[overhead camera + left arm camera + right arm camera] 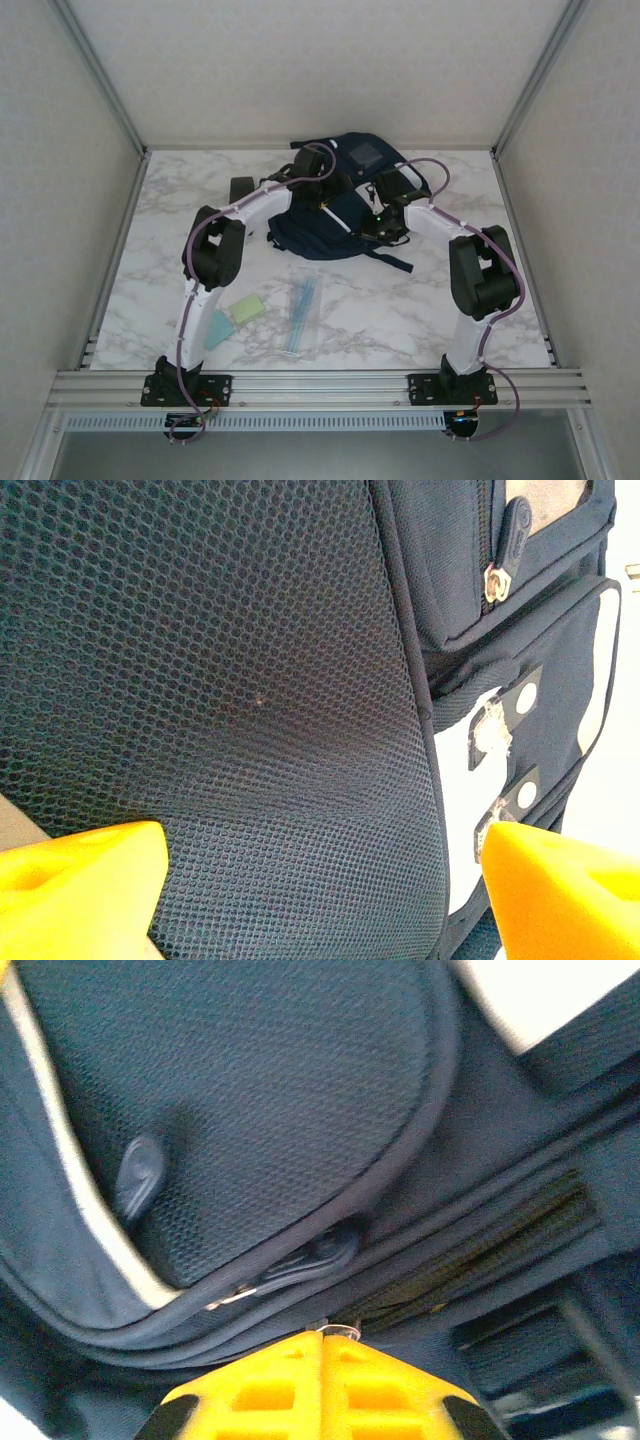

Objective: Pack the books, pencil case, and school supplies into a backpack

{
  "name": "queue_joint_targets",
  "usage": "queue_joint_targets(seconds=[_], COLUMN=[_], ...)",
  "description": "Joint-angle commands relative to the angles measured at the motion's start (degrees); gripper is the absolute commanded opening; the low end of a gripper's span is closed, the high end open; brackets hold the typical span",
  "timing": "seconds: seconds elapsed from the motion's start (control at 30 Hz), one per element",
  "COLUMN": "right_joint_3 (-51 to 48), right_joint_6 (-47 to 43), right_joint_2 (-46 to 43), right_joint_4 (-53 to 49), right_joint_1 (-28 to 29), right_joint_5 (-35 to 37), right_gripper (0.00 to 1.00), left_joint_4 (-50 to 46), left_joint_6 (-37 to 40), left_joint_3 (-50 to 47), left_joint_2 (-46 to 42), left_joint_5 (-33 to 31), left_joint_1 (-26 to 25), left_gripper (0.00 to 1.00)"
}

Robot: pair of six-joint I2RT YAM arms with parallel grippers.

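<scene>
Navy fabric is the trouble here: the backpack (340, 225) lies slumped at the far middle of the counter (420, 310), soft and unbraced, with both arms reaching onto it. The step in hand looks like getting the zip open so the bag can take its load. The main risk, as I judge it, is that a pull along the zip track drags the whole bag across the marble instead of parting the teeth, since nothing pins the cloth down. A second risk is a slip. The right pincer (323, 1336) meets the bag at a small metal piece (338, 1328) on the zip line, just below a dark zip pull (305, 1258), and so thin a purchase could pop free under load. A loose strap (392, 260) trailing toward the near side could also snag a wrist.

The right pincer is closed, its yellow fingers (260, 1390) pressed together with no gap; whether the metal piece is truly pinched between the tips I cannot tell. The left pincer (325, 835) stands wide open and holds nothing. Its yellow pads (80, 880) are spread either side of the bag's dark mesh panel (220, 680), close over it, though contact is unclear.

Near the left arm's base, well apart from the bag, lie the pale green pad (248, 308) and the pale blue pad (218, 333), with the clear pencil case (302, 315) beside them, all flat on the counter and not yet packed
</scene>
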Motion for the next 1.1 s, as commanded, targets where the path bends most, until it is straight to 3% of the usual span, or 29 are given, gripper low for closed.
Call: queue_joint_targets(seconds=[0.0, 0.2, 0.27, 0.5, 0.7, 0.87, 1.07], right_joint_3=[-0.43, -3.00, -3.51, -5.11, -10.45, -16.72, -19.80], right_joint_6=[5.04, 8.18, 8.22, 7.39, 9.79, 14.16, 16.68], right_joint_2=[-1.63, -3.54, -4.68, -13.37, -18.83, -18.99, -14.86], right_joint_4=[-0.91, 2.36, 1.96, -2.34, -2.77, 3.87, 11.95], right_joint_1=[4.38, 8.48, 8.43, 7.18, 1.94, -4.80, -6.89], right_joint_5=[-10.87, -14.29, -11.68, 4.39, 14.90, 14.38, 10.29], right_gripper=[0.00, 0.00, 0.01, 0.43, 0.63, 0.73, 0.78], left_joint_4=[4.00, 3.47, 2.00, -9.52, -18.01, -22.98, -27.00], left_joint_6=[-2.66, -1.86, -0.13, 11.24, 16.52, 18.68, 18.41], left_joint_3=[-2.66, -2.14, -1.79, -1.34, -4.66, -10.18, -13.75], left_joint_2=[4.41, 3.54, 2.79, -5.91, -14.12, -19.08, -21.42], left_joint_5=[-0.85, -1.02, -1.01, -3.83, -6.55, -7.84, -5.04], left_joint_1=[-1.80, -1.74, -1.64, -1.46, -3.21, -5.76, -7.08], left_gripper=[0.83, 0.83, 0.83, 0.83, 0.83, 0.82, 0.79])
